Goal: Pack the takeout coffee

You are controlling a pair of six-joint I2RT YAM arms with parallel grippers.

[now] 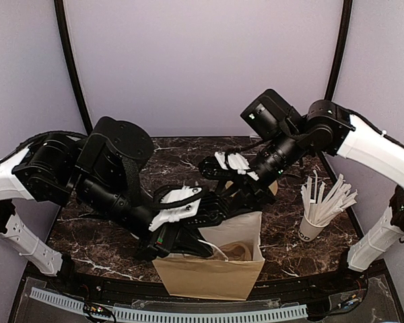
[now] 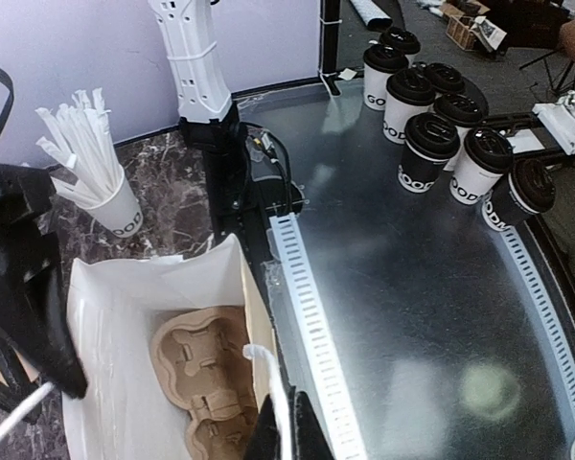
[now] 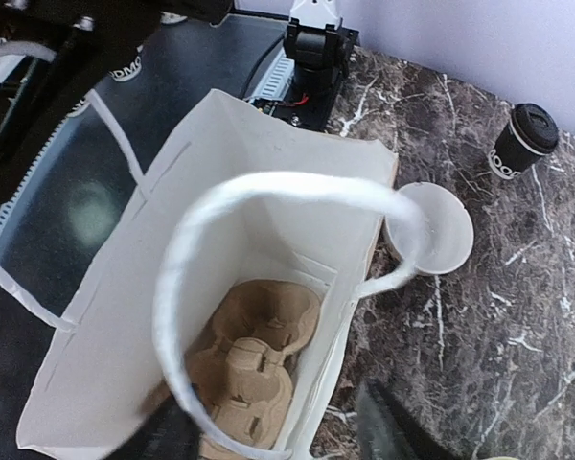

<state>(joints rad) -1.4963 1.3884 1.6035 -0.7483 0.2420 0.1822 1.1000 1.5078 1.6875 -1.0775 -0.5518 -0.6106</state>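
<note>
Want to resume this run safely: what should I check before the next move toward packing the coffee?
1. Bag upright, mouth open: ok.
2. Cup carrier lying in the bag, slots empty: ok.
3. Left tool shut on bag handle: ok.
4. Right tool clamped on handle loop: not ok, its fingers stand apart around it.
5. Takeout coffee upright, lidded, on the table apart from the bag: ok.
6. A tool free to fetch the cup: not ok, both are at the bag.
</note>
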